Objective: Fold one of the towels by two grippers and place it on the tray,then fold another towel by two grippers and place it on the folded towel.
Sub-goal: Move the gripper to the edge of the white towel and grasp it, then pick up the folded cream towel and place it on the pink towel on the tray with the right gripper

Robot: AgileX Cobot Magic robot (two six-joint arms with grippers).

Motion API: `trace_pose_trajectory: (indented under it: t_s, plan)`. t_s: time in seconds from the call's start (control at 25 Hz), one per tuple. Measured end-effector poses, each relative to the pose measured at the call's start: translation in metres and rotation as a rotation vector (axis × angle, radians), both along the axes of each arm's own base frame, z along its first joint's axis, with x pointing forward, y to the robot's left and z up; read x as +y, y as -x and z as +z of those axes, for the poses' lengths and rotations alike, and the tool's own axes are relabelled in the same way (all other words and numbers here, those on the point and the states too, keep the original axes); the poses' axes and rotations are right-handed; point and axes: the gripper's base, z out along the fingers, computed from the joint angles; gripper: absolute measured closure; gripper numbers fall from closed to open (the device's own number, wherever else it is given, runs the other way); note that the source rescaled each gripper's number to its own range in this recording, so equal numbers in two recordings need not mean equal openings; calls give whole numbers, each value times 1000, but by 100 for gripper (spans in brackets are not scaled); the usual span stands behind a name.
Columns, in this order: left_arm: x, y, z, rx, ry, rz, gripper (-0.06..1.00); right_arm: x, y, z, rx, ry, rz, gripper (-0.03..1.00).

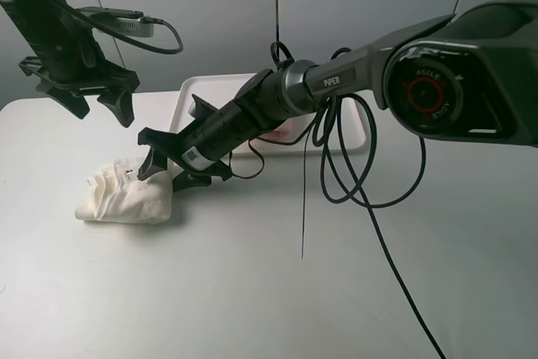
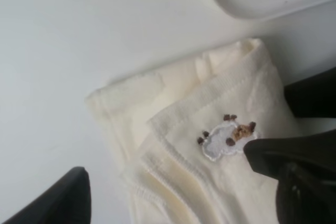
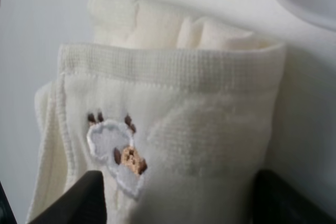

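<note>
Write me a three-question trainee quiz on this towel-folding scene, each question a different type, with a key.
1. True or false: the cream towel lies on the tray.
2. Which gripper is down at the towel? A) left gripper B) right gripper
3. Fill in: the towel's embroidered patch shows a ____.

Key: 1 false, it lies on the table; 2 B; 3 sheep.

White table (image 1: pixel 252 292): cream towel (image 1: pixel 126 195), white tray (image 1: pixel 353 134).
</note>
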Motion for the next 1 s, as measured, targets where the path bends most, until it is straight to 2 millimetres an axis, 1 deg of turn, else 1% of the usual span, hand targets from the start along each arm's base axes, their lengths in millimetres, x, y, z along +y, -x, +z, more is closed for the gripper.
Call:
trace_pose_trajectory:
  t_s: [0.24,0.36,0.44,0.52,0.6,0.88,1.0]
  plan:
    - [-1,0,0,5,14,-14,3,9,4,0,-18,30,-6,34]
    - [-2,1,0,6,15,-14,3,12,8,-2,-30,47,5,39]
    - [-2,1,0,6,15,-16,3,14,10,-3,-47,59,18,50]
    - [-2,1,0,7,23,-13,3,16,13,-4,-54,69,29,67]
    - [-2,1,0,7,23,-13,3,16,13,-5,-58,71,30,89]
    - [-2,1,0,7,23,-15,3,16,14,-5,-64,70,40,90]
    - [-2,1,0,7,22,-20,3,15,13,2,-84,55,84,90]
